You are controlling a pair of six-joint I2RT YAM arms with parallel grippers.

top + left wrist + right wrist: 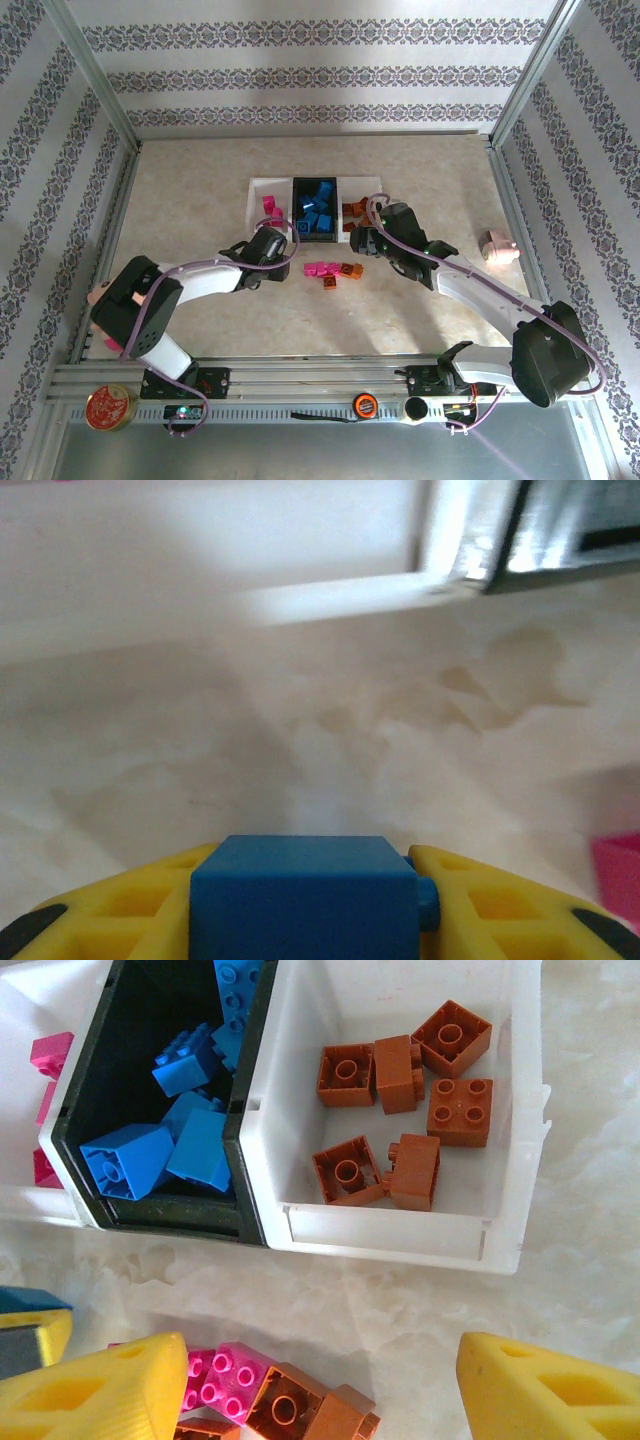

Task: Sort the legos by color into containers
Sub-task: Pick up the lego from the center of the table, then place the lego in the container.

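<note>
**Three colours, partly sorted**

Three trays (pixel 256 195) in a row on the desk (pixel 200 180): left white tray (pixel 25 1205) with pink bricks (pixel 50 1055); black tray (pixel 75 1130) with blue bricks (pixel 190 1140); right white tray (pixel 520 1110) with six brown bricks (pixel 400 1110). Left pincer (pixel 312 865): closed tight on a single blue brick (pixel 300 905), in front of the left white tray. Right pincer (pixel 320 1360): jaws wide apart, holding nothing, over loose pink and brown bricks (pixel 270 1400) lying just in front of the trays.
</note>
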